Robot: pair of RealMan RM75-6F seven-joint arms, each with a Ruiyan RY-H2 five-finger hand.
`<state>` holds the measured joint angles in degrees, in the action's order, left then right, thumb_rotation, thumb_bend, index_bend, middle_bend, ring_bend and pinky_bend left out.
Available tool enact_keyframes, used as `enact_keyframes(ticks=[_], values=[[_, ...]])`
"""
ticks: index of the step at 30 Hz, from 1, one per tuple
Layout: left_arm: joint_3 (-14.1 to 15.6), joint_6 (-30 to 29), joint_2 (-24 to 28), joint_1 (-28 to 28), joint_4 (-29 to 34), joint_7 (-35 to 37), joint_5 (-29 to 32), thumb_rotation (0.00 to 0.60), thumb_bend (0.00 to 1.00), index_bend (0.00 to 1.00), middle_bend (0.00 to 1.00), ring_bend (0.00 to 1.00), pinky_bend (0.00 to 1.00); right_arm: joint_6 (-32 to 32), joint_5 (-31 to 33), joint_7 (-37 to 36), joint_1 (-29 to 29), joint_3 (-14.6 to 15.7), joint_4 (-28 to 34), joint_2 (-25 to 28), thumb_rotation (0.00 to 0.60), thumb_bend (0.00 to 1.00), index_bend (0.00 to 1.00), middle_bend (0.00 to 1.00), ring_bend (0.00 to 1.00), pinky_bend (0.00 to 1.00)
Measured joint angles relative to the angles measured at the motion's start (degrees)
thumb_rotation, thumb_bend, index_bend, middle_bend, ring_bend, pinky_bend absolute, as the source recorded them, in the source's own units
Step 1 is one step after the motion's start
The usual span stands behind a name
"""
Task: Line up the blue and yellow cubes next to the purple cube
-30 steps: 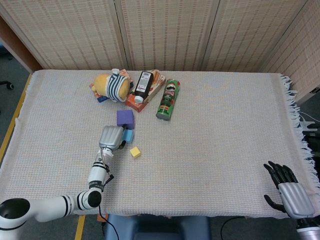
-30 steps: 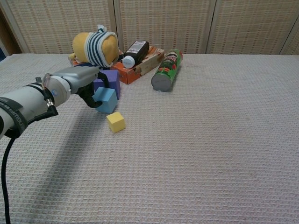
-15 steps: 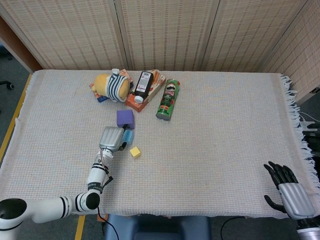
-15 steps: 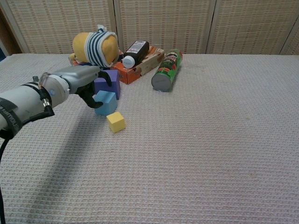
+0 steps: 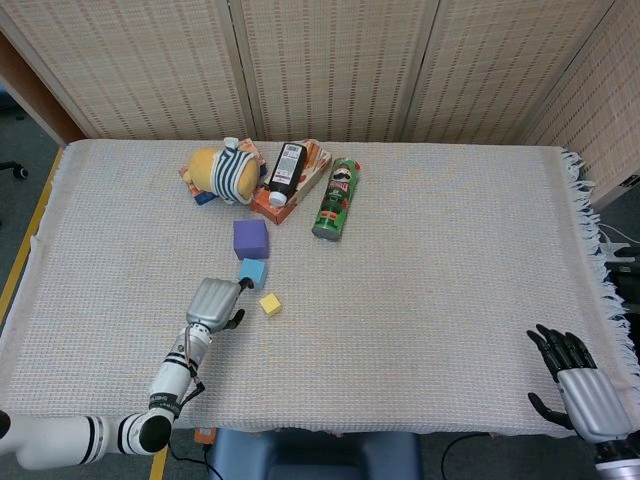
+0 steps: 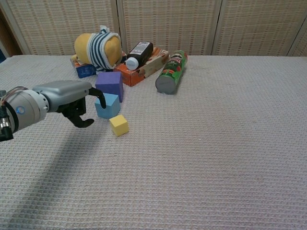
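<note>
**A:** What are you seeing of the cubes right now?

**B:** Your purple cube (image 6: 110, 84) is sitting flat on the woven cloth (image 6: 216, 143), the biggest of the three, with matte faces and squared edges. The blue cube (image 6: 107, 105) is sitting just in front of it, so close that you cannot tell whether they are touching. It is light blue, smaller, and turned a little off square. The yellow cube (image 6: 119, 125) is lying just in front of the blue one and slightly to its right, smallest of all and also rotated.

**A:** And your left hand (image 6: 72, 98)?

**B:** It is hovering just left of the blue cube, silver back upward, dark fingers (image 6: 81, 122) curled downward and apart, gripping nothing. One fingertip is reaching close to the blue cube's upper left edge; you cannot tell whether it is touching.

**A:** The right hand (image 5: 580, 385)?

**B:** It is hovering at the near right corner, well apart from the cubes, fingers spread and holding nothing.

**A:** Anything behind the cubes?

**B:** A plush toy (image 6: 98, 49), a dark bottle (image 6: 137, 54) lying on an orange box (image 6: 146, 69), and a green can (image 6: 171, 72) on its side.
</note>
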<state>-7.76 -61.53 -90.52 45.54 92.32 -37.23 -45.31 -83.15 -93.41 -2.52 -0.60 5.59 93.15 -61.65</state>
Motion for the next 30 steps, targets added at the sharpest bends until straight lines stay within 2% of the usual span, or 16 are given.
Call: enact_keyframes(ticks=[3, 12, 30], values=[[0.9, 1.0, 0.1, -0.3, -0.1, 0.5, -0.5, 0.600, 0.42, 0.28, 1.00, 1.00, 1.00, 0.1, -0.2, 0.0, 0.0, 0.1, 0.0, 0.0, 0.600, 0.04, 0.00, 0.00, 0.00, 0.00], [0.9, 4.4, -0.6, 0.3, -3.3, 1.6, 1.2, 0.600, 0.42, 0.23, 1.00, 1.00, 1.00, 0.4, 0.3, 0.2, 0.1, 0.0, 0.1, 0.1, 0.600, 0.04, 0.00, 0.00, 0.00, 0.00], [0.1, 9.9, -1.7, 1.8, -9.1, 6.3, 2.5, 0.600, 0.42, 0.21, 1.00, 1.00, 1.00, 1.0, 1.2, 0.5, 0.2, -0.4, 0.3, 0.1, 0.600, 0.04, 0.00, 0.00, 0.00, 0.00]])
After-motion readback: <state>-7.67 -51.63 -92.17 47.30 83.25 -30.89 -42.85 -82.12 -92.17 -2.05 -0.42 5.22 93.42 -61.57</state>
